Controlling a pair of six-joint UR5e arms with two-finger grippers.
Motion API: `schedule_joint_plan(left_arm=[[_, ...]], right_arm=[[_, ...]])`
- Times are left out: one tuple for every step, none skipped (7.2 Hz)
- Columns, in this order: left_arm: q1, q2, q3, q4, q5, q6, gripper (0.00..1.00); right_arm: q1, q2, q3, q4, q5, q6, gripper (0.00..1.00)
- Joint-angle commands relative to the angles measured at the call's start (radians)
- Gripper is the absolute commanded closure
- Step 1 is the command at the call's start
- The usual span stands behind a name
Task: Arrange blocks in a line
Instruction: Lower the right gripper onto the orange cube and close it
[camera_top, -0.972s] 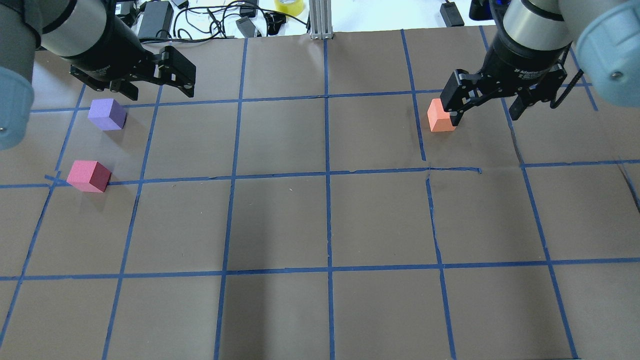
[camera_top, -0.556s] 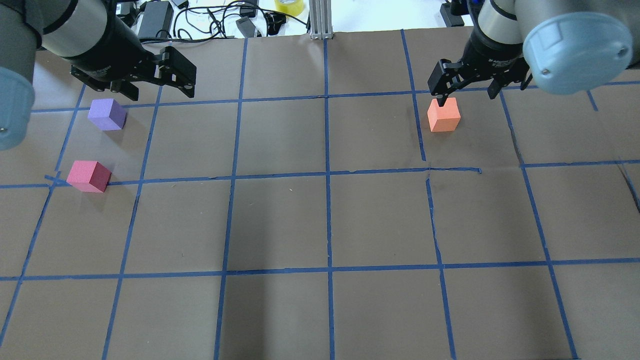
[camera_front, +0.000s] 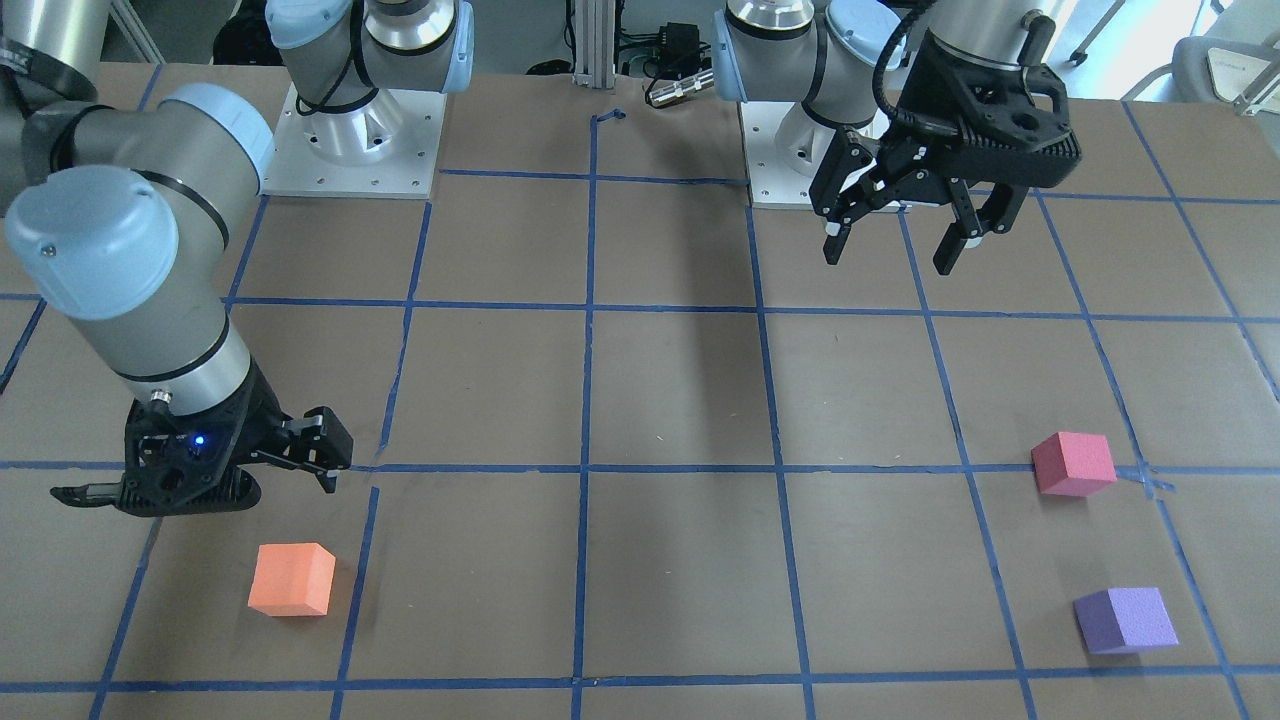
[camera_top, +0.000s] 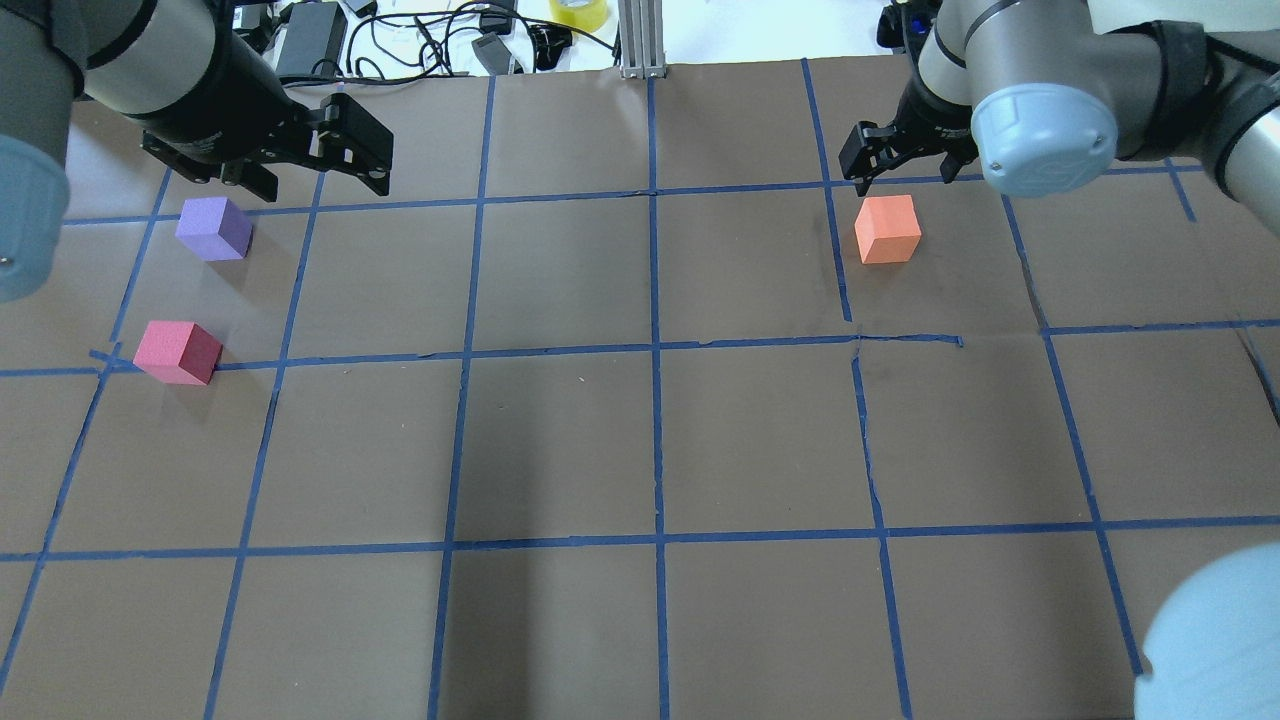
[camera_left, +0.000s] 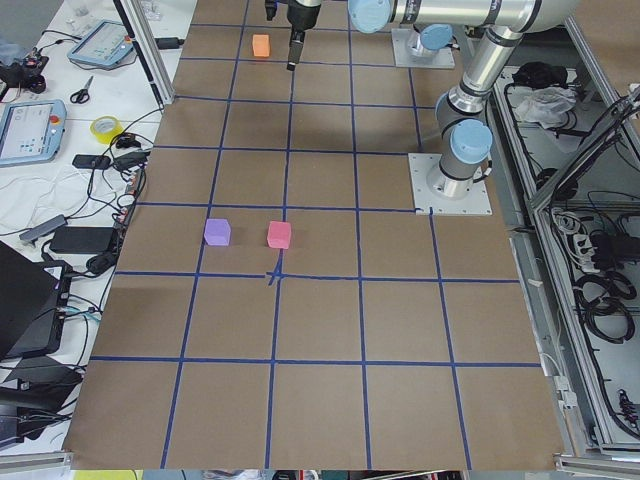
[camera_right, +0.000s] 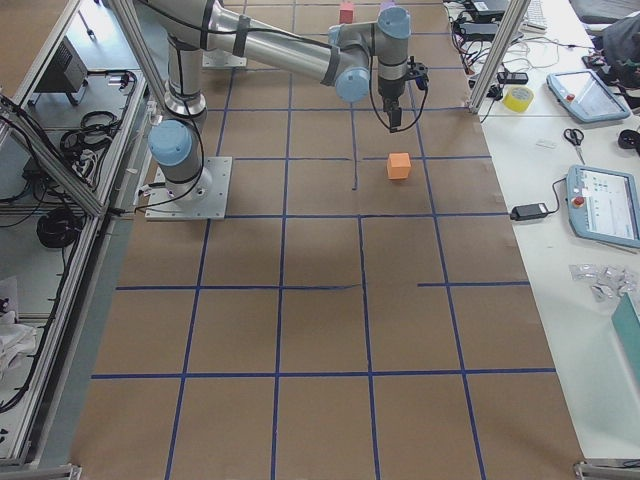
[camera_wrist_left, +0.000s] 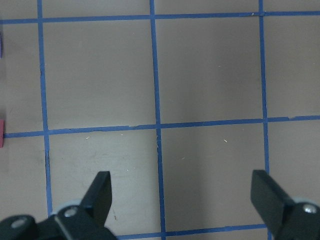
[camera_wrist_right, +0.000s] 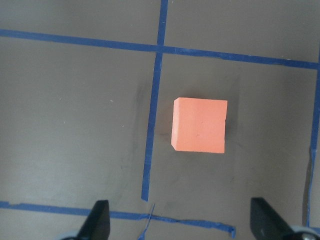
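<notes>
You are bringing the right gripper (camera_wrist_right: 182, 222) down toward the orange block (camera_top: 887, 230), jaws apart and empty, so no line is forming; the left gripper (camera_front: 888, 255) is hanging spread too.

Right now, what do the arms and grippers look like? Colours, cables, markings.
The left arm and right arm are silver-grey tubes with light-blue joint caps. The left gripper and right gripper are matte black two-finger linkage units. A black cable loops to the left wrist; a blue light glows on the right mount. No legible markings.
</notes>
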Motion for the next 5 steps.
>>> schedule_joint_plan(left_arm=[[0.004,0.009,0.001,-0.002,0.0,0.001,0.0],[0.001,-0.008,-0.001,0.0,0.002,-0.001,0.0],[-0.002,-0.019,0.001,0.003,0.002,-0.001,0.0],[-0.001,-0.01,0.001,0.001,0.002,0.001,0.0],[-0.004,-0.011,-0.001,0.001,0.002,-0.001,0.0]], right_arm=[[-0.012,0.124,-0.011,-0.121,-0.01,0.014,0.0],[-0.024,0.156,-0.011,-0.139,-0.011,0.008,0.0],[-0.044,0.185,-0.012,-0.162,-0.013,0.005,0.0],[-0.05,0.202,-0.012,-0.188,-0.013,0.01,0.0],[-0.051,0.213,-0.011,-0.188,-0.013,0.014,0.0]])
